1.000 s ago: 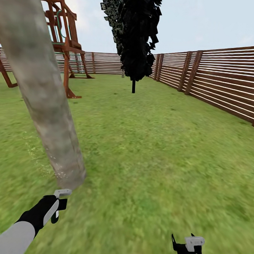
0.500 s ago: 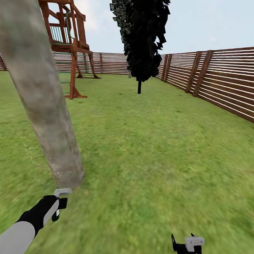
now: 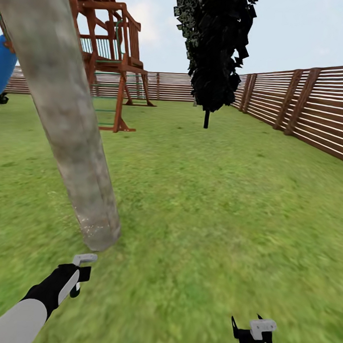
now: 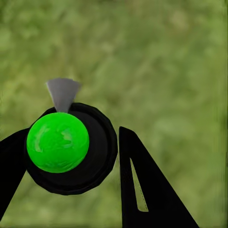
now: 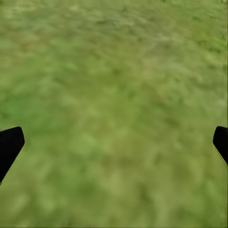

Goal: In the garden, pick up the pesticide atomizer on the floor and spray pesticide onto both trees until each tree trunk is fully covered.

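Head view, lawn: we see the flat green grass floor (image 3: 229,209) running out to a brown horizontal-slat wooden fence (image 3: 314,105); nothing lies on the turf near us.
Tree trunk: the thick mottled beige-grey tree trunk (image 3: 75,137) stands just ahead of our left arm, leaning across the frame. We judge we are parked this close so the spray can reach its bark.
Other features: a near-black narrow conifer (image 3: 214,48) stands well apart, mid-lawn; a red-brown wooden play tower (image 3: 114,59) rises behind the trunk, with a blue shape (image 3: 4,67) at the edge.
Left gripper: our left gripper (image 4: 95,156) is clamped around the pesticide atomizer, a black round body with a bright green ball top and a grey fan-shaped nozzle (image 4: 61,142). We judge the nozzle points away from the wrist so it can be aimed at the trunk; from the head camera the hand sits just short of the trunk's base.
Right gripper: our right gripper (image 5: 114,142) hangs low over bare grass, fingers spread wide and holding nothing, kept out of the way.
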### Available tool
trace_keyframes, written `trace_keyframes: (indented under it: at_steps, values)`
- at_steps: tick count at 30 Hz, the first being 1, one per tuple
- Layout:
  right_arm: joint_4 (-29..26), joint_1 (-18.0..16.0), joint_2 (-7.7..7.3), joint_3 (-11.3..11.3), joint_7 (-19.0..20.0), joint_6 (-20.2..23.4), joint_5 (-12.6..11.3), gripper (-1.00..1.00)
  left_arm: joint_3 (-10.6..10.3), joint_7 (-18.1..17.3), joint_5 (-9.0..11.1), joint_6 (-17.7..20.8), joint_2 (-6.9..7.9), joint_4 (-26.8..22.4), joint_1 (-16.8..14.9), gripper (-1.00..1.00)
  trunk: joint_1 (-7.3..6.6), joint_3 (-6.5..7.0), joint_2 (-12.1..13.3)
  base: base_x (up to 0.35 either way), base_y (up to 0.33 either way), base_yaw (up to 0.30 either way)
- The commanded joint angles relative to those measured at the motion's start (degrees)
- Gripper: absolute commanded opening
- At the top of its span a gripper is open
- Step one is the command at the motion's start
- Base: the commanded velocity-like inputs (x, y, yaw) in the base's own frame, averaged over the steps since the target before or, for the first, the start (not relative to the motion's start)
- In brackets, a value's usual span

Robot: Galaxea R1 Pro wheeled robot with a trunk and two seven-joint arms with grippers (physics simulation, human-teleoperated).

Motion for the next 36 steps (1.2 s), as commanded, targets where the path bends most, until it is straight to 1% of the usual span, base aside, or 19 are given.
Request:
trace_keyframes:
  at_steps: [1,4,9,11,13,14,15,17,18,19,21,22,23,24,25,26,28,32,36]
  values:
    - [0.05,-0.04,0.01,-0.44,-0.05,-0.22,0.60,1.00,-0.41,0.43,0.57,-0.03,0.05,-0.09,-0.03,-1.00,0.01,-0.05,-0.02,0.187,-0.236,0.276]
    - [0.05,-0.04,0.01,-0.49,-0.07,-0.22,0.60,1.00,-0.40,0.47,0.57,-0.53,0.07,-0.06,0.01,-1.00,0.01,-0.05,-0.02,0.130,-0.160,0.276]
    - [-0.02,-0.04,0.01,-0.53,-0.06,-0.22,0.52,1.00,-0.51,0.28,0.63,-5.82,-0.02,-0.18,-0.04,-1.00,0.01,-0.05,-0.02,0.013,-0.015,0.165]
    - [-0.03,-0.04,0.01,-0.53,-0.06,-0.22,0.52,1.00,-0.72,0.27,0.65,-6.33,-0.26,-1.59,-0.27,-1.00,0.01,-0.05,-0.02,0.001,-0.001,0.016]
    - [0.01,-0.04,0.01,-0.53,-0.05,-0.22,0.56,1.00,-0.89,0.12,0.07,-5.85,-2.37,-3.42,-0.99,-1.00,0.01,-0.05,-0.02,0.000,0.000,0.003]
    - [-0.02,-0.04,0.01,-0.53,-0.07,-0.22,0.53,1.00,-0.75,0.02,0.02,-5.75,-1.88,-3.56,-1.84,-1.00,0.01,-0.05,-0.02,0.000,0.000,0.000]
    - [-0.03,-0.04,0.01,-0.53,-0.06,-0.22,0.52,1.00,-0.69,-0.17,0.21,-5.70,-0.56,-3.52,-2.69,-1.00,0.01,-0.05,-0.02,0.000,0.000,0.000]
    - [-0.02,-0.04,0.01,-0.53,-0.06,-0.22,0.54,1.00,-0.81,-0.24,0.22,-5.72,0.05,-3.62,-3.01,-1.00,0.01,-0.05,-0.02,0.000,0.000,0.000]
    - [0.03,-0.04,0.01,-0.53,-0.05,-0.22,0.52,1.00,-1.29,-0.17,0.04,-5.75,-2.69,-3.79,-3.18,-1.00,0.01,-0.05,-0.02,0.000,0.000,0.000]
    - [0.03,-0.04,0.01,-0.53,-0.07,-0.22,0.54,1.00,-1.42,-0.05,-0.08,-5.76,-4.38,-3.87,-3.33,-1.00,0.01,-0.05,-0.02,0.000,0.000,0.000]
    - [0.05,-0.04,0.01,-0.53,-0.05,-0.22,0.52,1.00,-1.34,-0.12,-0.13,-5.56,-5.71,-3.95,-3.75,-1.00,0.01,-0.05,-0.02,0.000,0.000,0.000]
    - [0.04,-0.04,0.01,-0.53,-0.05,-0.22,0.52,1.00,-1.24,-0.15,-0.13,-5.39,-5.54,-3.94,-4.01,-1.00,0.01,-0.05,-0.02,0.000,0.000,0.000]
    - [0.03,-0.04,0.01,-0.53,-0.05,-0.22,0.52,1.00,-1.00,-0.12,-0.10,-5.20,-3.88,-3.93,-4.38,-1.00,0.01,-0.05,-0.02,0.000,0.000,0.000]
    - [0.02,-0.04,0.01,-0.53,-0.08,-0.22,0.52,1.00,-0.81,-0.19,0.32,-5.12,-0.36,-3.92,-4.56,-1.00,0.01,-0.05,-0.02,0.000,0.000,0.000]
    - [0.01,-0.04,0.01,-0.53,-0.11,-0.22,0.52,1.00,-0.75,-0.20,0.48,-5.13,1.52,-3.92,-4.56,-1.00,0.01,-0.05,-0.02,0.000,0.000,0.000]
    - [-0.01,-0.01,0.01,-0.53,-0.12,-0.22,0.52,1.00,-0.76,-0.16,0.57,-5.23,2.53,-3.92,-4.39,-1.00,0.01,-0.05,-0.02,0.000,0.000,0.000]
    - [-0.03,-0.03,0.01,-0.53,-0.13,-0.22,0.52,1.00,-0.90,-0.05,0.57,-5.37,2.89,-4.36,-4.10,-1.00,0.01,-0.05,-0.02,0.003,0.000,0.000]
    - [-0.03,-0.04,0.01,-0.53,-0.14,-0.22,0.52,1.00,-1.01,0.05,0.15,-4.73,0.77,-9.47,-4.08,-1.00,0.01,-0.05,-0.02,0.157,-0.101,0.000]
    - [-0.03,-0.04,0.01,-0.53,-0.14,-0.22,0.52,1.00,-1.05,0.07,0.05,-2.20,0.22,-11.38,-4.14,-1.00,0.01,-0.05,-0.02,0.224,-0.191,0.147]
